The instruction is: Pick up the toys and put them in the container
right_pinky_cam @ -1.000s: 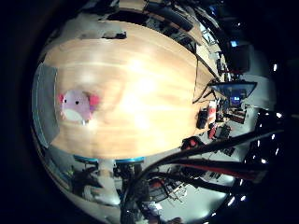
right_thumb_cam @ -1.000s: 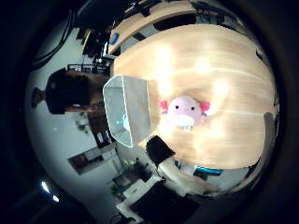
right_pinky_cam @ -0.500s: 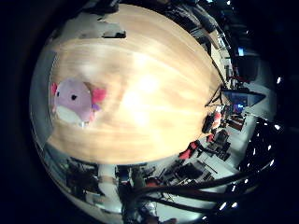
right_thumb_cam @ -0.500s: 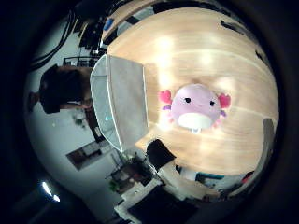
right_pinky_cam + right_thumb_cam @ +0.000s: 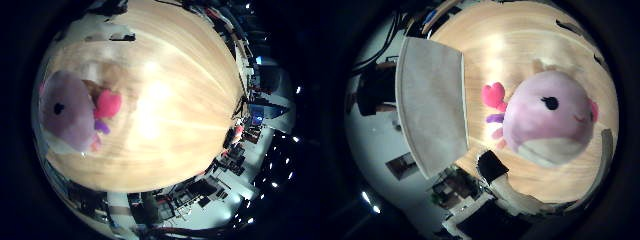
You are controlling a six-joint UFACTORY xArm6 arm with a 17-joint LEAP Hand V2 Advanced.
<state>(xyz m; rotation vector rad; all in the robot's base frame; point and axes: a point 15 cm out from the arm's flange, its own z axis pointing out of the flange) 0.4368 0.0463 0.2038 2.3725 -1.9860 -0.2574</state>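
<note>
A lilac and white plush toy with pink frills lies on the wooden table, close under the palm; it fills much of the right thumb side palm view. It also shows in the right little finger side palm view, near the table's edge. A pale, open rectangular container stands on the table right beside the toy. A black and white part of my hand shows at the edge of the thumb side view, close to the toy. I cannot tell how the hand stands.
The wooden table stretches wide away from the toy. A small dark object lies near its far edge. Beyond the table's edge are room furniture and clutter.
Both views have closed in on the plush toy, which now looks much bigger: the hand has come down toward it. The toy and the container have not moved on the table.
</note>
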